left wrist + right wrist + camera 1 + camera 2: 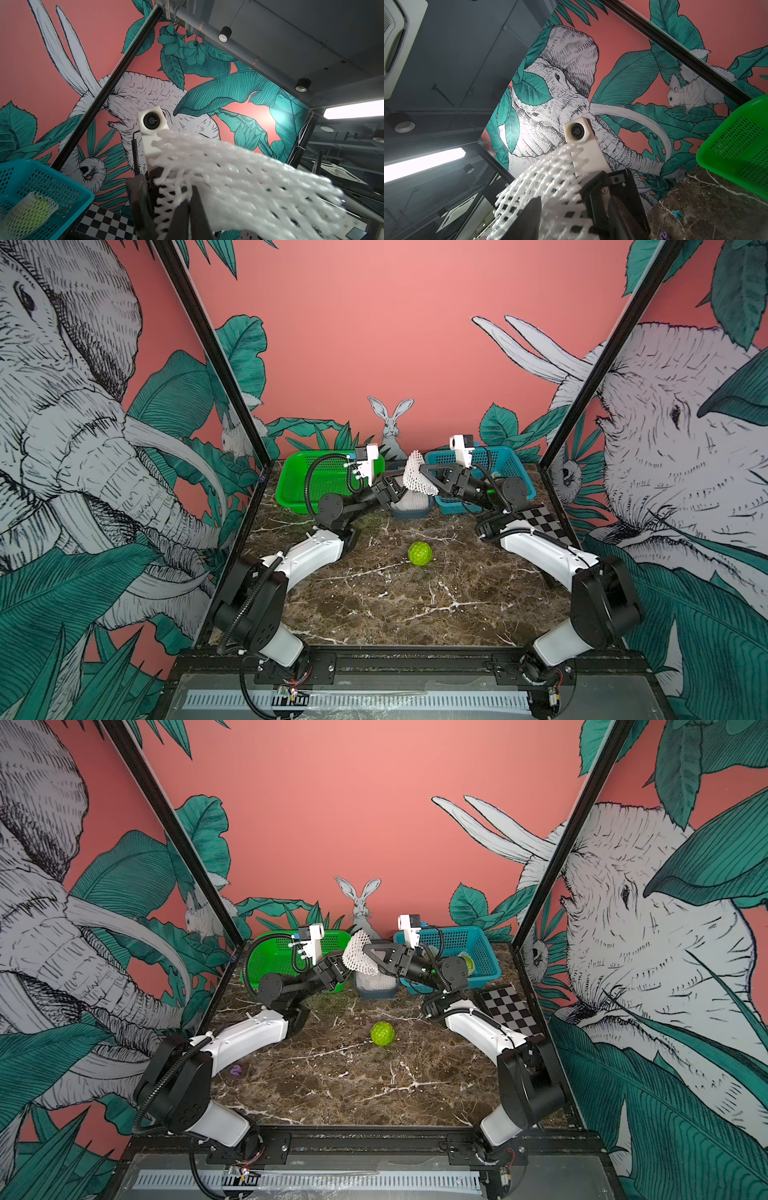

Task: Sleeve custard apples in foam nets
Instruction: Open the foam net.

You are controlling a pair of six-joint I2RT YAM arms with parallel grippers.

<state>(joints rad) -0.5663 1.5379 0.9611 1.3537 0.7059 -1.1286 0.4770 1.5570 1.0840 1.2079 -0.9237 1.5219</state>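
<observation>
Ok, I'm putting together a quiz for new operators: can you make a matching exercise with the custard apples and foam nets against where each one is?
Things:
1. bare custard apple
2. sleeved custard apple
3. lifted foam net
4. spare foam nets

Places:
A. in the small dark tray
B. in the blue basket
C. on the marble table
D. off the table, pinched in the left tool

Pairs: 1-C, 2-B, 3-D, 4-A
</observation>
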